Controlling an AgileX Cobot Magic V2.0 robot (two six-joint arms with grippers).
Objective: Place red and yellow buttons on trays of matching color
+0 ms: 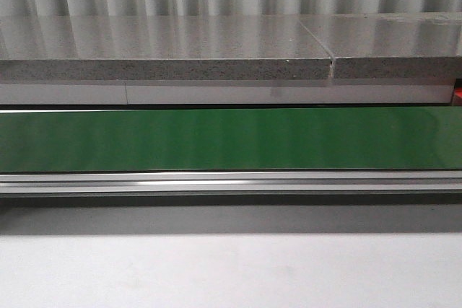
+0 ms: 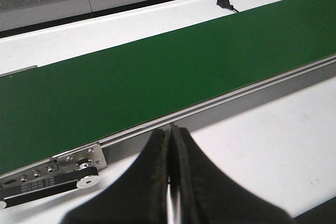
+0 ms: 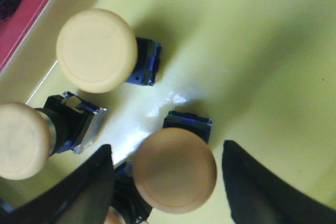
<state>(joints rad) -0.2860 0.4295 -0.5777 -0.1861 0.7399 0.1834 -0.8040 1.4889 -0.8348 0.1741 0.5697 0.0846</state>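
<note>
Yellow button (image 3: 175, 170) sits between right gripper's (image 3: 168, 182) spread fingers.

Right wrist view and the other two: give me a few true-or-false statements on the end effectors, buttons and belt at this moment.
1. The right end effector is open around a yellow button. True.
2. The buttons lie in a red tray. False: they lie in the yellow tray.
3. The left end effector is shut. True.
4. A button rides on the green belt. False: no button shows on the belt.
</note>
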